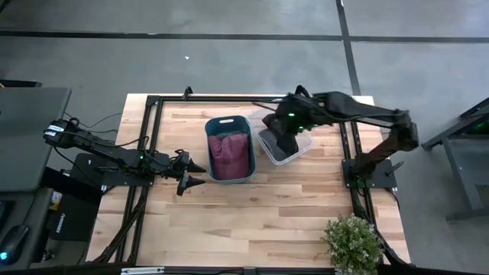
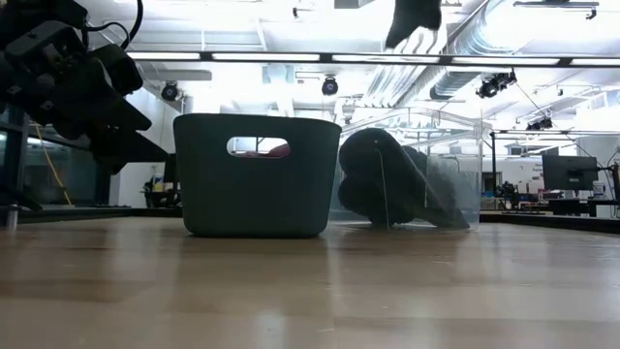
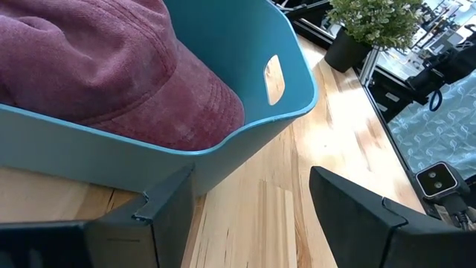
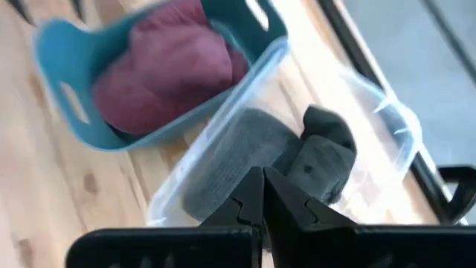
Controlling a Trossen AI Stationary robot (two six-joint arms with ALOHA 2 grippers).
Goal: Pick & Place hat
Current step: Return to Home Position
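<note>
Jaws of the right gripper (image 4: 262, 177) are pressed together and hold nothing. They hang above the clear plastic bin (image 1: 306, 142), with the black fabric caps (image 4: 297, 156) lying directly beneath them, inside it. The left gripper (image 3: 251, 175) has its jaws spread and empty, just beside the teal plastic bin (image 3: 290, 67) that holds the dark red fabric cap (image 3: 111, 67). I judge the right arm's retreat can go sideways toward its base, already clear of the bin's rim.
</note>
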